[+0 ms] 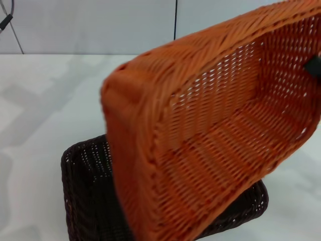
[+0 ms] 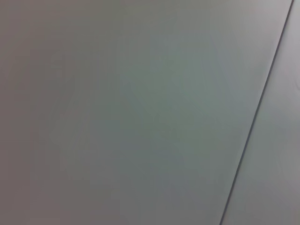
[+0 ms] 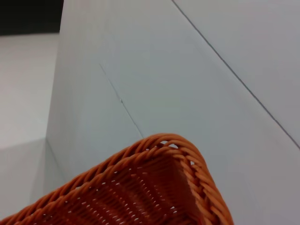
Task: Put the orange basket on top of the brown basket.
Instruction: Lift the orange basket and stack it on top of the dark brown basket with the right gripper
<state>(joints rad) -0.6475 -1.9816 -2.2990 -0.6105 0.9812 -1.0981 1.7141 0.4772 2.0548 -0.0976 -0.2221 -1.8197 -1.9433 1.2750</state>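
Note:
The orange basket (image 1: 215, 130) hangs in the air close to the head camera, tilted steeply with its open inside facing me. It is above the brown basket (image 1: 85, 191), which stands on the white table and is mostly covered by it. A dark part of my right gripper (image 1: 314, 68) shows at the orange basket's far right rim and holds it there. The right wrist view shows only a braided corner of the orange basket (image 3: 140, 187) against the wall. My left gripper is out of view; its wrist view shows only a plain grey wall panel.
The white table (image 1: 45, 100) stretches to the left and behind the baskets. A grey panelled wall (image 1: 100, 25) stands at the back. A dark cable (image 1: 6, 20) hangs at the top left corner.

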